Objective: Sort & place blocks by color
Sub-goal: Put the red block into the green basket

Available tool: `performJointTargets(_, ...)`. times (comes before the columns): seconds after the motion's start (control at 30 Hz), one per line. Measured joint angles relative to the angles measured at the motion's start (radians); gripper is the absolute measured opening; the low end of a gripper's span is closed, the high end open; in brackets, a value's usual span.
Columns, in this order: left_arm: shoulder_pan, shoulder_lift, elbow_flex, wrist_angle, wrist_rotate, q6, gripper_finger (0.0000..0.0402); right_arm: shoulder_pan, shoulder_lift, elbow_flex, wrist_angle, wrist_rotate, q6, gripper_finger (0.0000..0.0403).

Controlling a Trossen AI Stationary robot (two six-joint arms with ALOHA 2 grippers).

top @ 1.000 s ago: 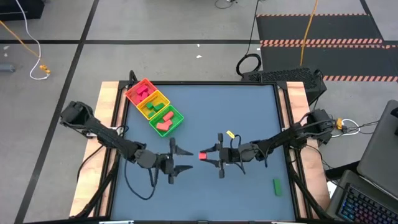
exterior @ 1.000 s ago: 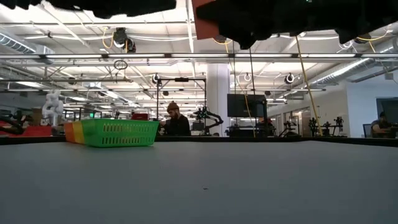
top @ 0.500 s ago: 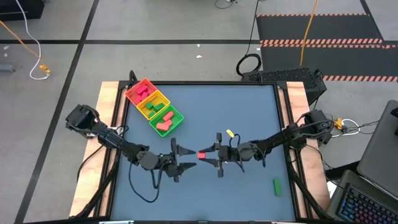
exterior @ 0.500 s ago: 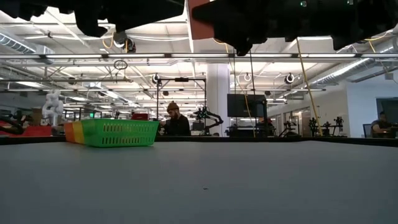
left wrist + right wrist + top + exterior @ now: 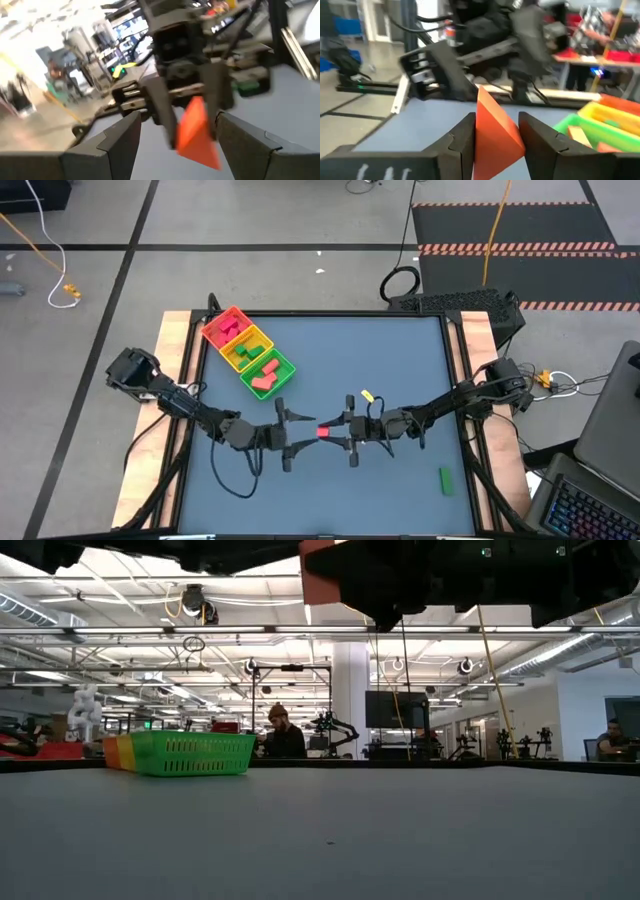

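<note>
A red wedge-shaped block [image 5: 325, 431] hangs in the air over the table's middle, with my right gripper [image 5: 336, 432] shut on it. In the low view it shows at the top [image 5: 318, 570], well above the tabletop. My left gripper [image 5: 301, 442] faces it from the table's left and is open. Its two fingers [image 5: 117, 145] stand on either side of the wedge's free end [image 5: 197, 135] without touching it. The red-yellow-green tray [image 5: 248, 352] at the far left holds pink-red and green blocks. One green block [image 5: 445, 478] lies flat on the table at the near right. My right gripper pinches the red wedge by its two flat sides [image 5: 482, 132] between its two fingers [image 5: 462, 142]. The fingers lie level and point toward the table's left. The wedge is lifted clear of the table, and its thin end sticks out past the fingertips toward my left gripper.
The tray [image 5: 180, 752] stands on the table at the far left. Wooden rails [image 5: 178, 370] run along the table's left and right sides. A laptop [image 5: 590, 500] sits beyond the right edge. People sit at benches in the room behind [image 5: 283, 738].
My left gripper has moved toward the table's right, up to the held wedge, and has rolled a little, staying open. My right gripper has kept its place, shut on the wedge, which stays lifted.
</note>
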Motion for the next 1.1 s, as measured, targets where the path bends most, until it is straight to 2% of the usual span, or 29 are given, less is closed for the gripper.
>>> performJointTargets(0.1, 0.021, 0.000, 0.012, -0.028, 0.026, -0.122, 0.0253, 0.000, 0.020, 0.000, 0.074, -0.028, -0.054, 0.0118)
performJointTargets(0.2, 0.048, -0.002, 0.013, -0.048, 0.111, -0.231, 0.0253, 0.003, 0.024, 0.000, 0.094, -0.034, -0.096, 0.0118)
performJointTargets(0.53, 0.117, -0.002, 0.013, -0.082, 0.323, -0.468, 0.0253, 0.003, 0.024, -0.001, 0.105, -0.027, -0.132, 0.0118)
performJointTargets(0.97, 0.134, -0.002, 0.013, -0.106, 0.349, -0.629, 0.0253, 0.003, 0.024, -0.001, 0.110, -0.016, -0.159, 0.0118)
performJointTargets(1.1, 0.152, 0.005, 0.011, -0.129, 0.436, -0.729, 0.0253, 0.002, 0.017, 0.004, 0.142, -0.003, -0.183, 0.0120)
